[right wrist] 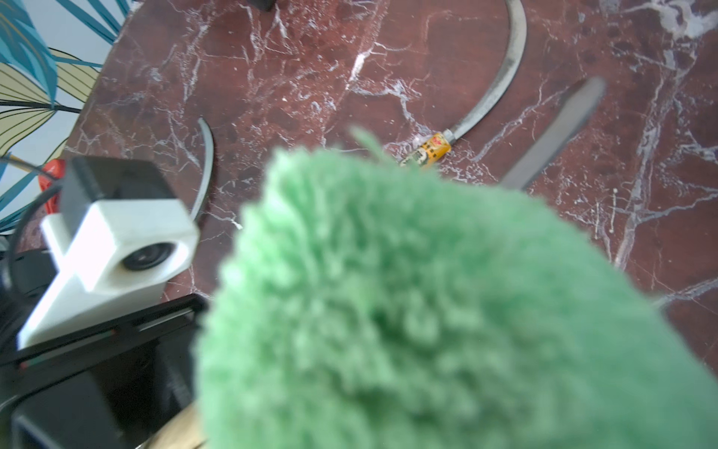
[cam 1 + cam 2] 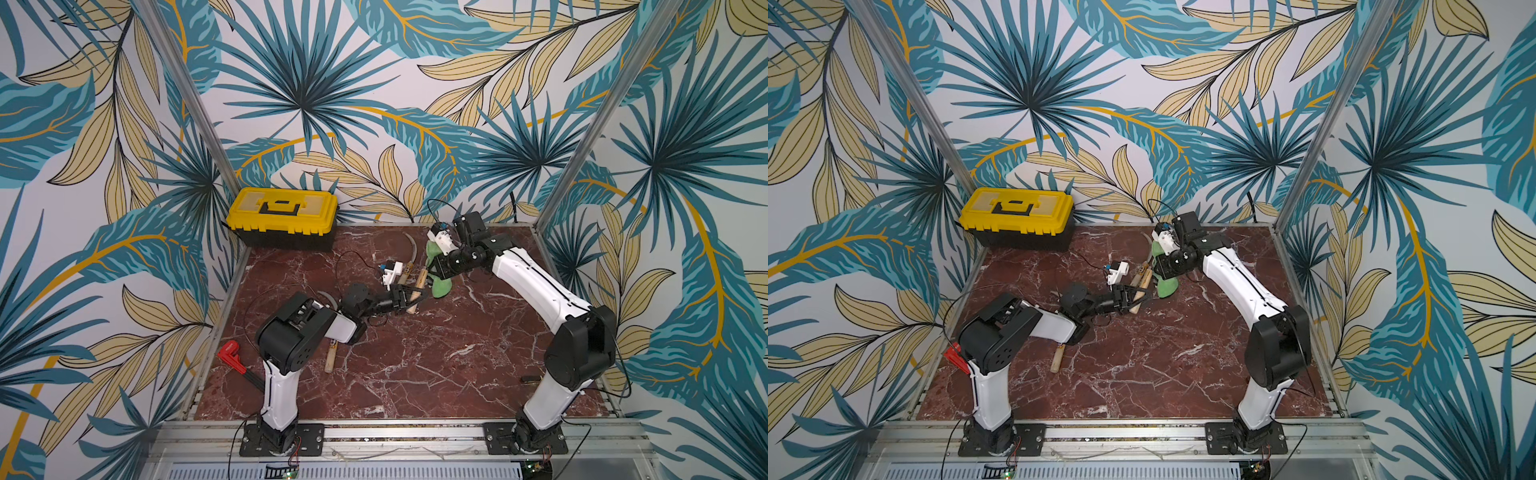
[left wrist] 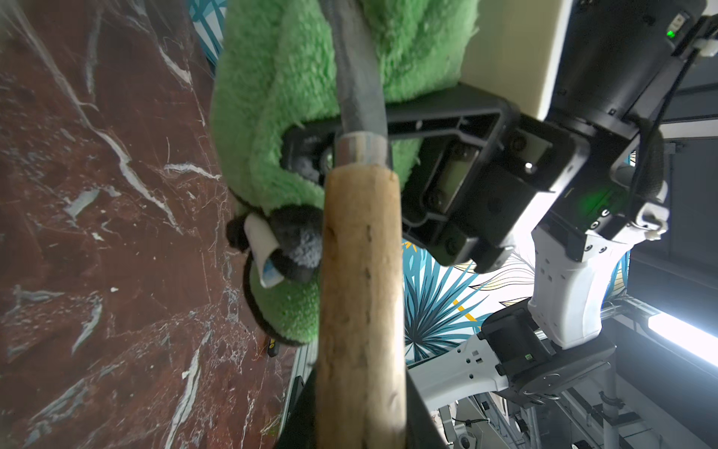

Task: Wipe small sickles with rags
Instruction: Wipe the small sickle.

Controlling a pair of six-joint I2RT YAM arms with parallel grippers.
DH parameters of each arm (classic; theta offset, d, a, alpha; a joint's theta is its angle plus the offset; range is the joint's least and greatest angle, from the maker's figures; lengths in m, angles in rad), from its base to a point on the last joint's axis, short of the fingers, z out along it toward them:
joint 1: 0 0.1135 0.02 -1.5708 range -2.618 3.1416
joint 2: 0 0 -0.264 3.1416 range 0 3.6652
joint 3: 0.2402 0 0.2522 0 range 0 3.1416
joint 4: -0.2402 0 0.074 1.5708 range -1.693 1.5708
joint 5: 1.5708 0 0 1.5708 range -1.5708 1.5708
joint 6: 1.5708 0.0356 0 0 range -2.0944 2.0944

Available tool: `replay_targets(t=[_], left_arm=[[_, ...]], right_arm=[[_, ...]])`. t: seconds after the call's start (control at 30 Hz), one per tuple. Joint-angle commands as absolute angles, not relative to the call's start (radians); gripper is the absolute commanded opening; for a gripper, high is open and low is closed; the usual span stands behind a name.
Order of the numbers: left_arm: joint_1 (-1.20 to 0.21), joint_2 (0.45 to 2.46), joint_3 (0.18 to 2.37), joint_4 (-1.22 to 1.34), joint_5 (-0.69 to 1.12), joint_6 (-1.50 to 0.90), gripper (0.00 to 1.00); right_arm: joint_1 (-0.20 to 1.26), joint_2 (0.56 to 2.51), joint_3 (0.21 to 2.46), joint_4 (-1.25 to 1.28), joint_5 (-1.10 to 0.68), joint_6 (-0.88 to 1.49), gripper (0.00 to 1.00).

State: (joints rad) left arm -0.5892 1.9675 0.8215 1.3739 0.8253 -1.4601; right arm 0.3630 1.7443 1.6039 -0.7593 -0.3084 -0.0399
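Left end effector [image 2: 409,297] is closed tight on the wooden handle [image 3: 361,291] of the held sickle [image 2: 417,286]; right end effector [image 2: 435,271] is pinched shut on the green rag [image 3: 279,77], and the rag is folded around the grey blade [image 3: 359,77] just past the handle; I think the sickle is hard and light, and its blade is thin and sharp, so the handle is the safe place to take hold; the round wood looks rough, so it should not slip much; the rag seems soft and floppy, so a pinch through both folds should keep it on the metal. The handle is pale and spotty with a small silver ring at its top; the blade is dull grey and curved; the rag is fuzzy with a dark edge. All of this sits toward the back middle of the counter [image 2: 415,374]; a second sickle [image 1: 435,145] with an orange label lies flat just beside it; a third sickle [image 2: 331,357] lies partly under the left arm; a yellow toolbox [image 2: 282,212] stands in the back corner; a red-handled tool [image 2: 232,357] lies at the left edge.
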Motion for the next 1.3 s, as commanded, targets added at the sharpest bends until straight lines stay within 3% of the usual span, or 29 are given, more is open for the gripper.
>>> replay_targets(t=[0.0, 0.27, 1.27], left_arm=[[-0.601, 1.994, 0.865, 1.413, 0.865, -1.472, 0.00], [-0.622, 1.955, 0.829, 1.420, 0.886, -1.489, 0.00], [-0.634, 1.843, 0.680, 1.420, 0.892, -1.476, 0.00]], right_arm=[[0.390, 1.722, 1.588, -0.763, -0.359, -0.074, 0.07], [0.376, 1.803, 1.659, -0.736, -0.288, -0.070, 0.06], [0.254, 2.189, 1.986, -0.678, -0.403, -0.044, 0.05]])
